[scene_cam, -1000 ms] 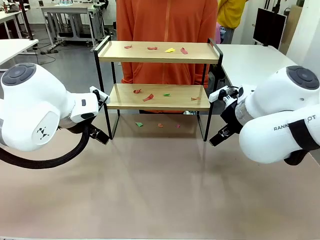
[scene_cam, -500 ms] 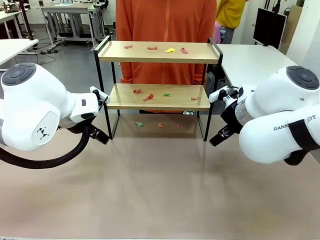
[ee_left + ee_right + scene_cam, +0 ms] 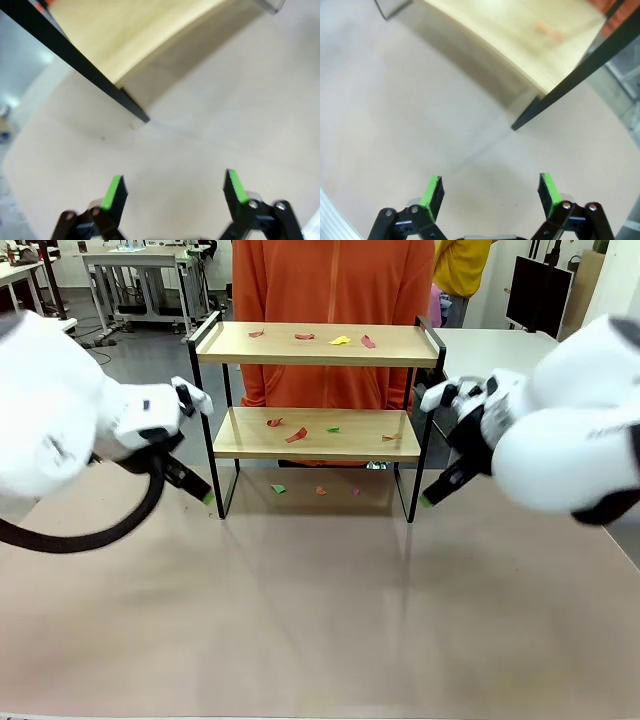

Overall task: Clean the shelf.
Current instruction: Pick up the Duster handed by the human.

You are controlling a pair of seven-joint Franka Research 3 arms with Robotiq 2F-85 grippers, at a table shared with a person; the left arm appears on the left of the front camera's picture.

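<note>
The shelf (image 3: 318, 345) stands at the far middle of the table, two light wooden boards in a black frame. Small red, green and yellow paper scraps (image 3: 296, 435) lie on both boards and on the table beneath it. My left gripper (image 3: 205, 495) hangs open beside the shelf's left front leg (image 3: 100, 85), nothing between its green pads (image 3: 114, 192). By the right front leg (image 3: 560, 95) my right gripper (image 3: 428, 498) is open too, also empty. In the right wrist view a reddish scrap (image 3: 547, 31) shows on the lower board (image 3: 520, 35).
A person in an orange top (image 3: 330, 280) stands right behind the shelf. White tables (image 3: 500, 360) lie at the back right and left. The beige tabletop (image 3: 320, 610) stretches bare in front of the shelf.
Both arms have swung upward and are motion-blurred; the fingertips sit a little higher beside the shelf's legs. Both grippers stay open. Shelf and scraps have not moved.
</note>
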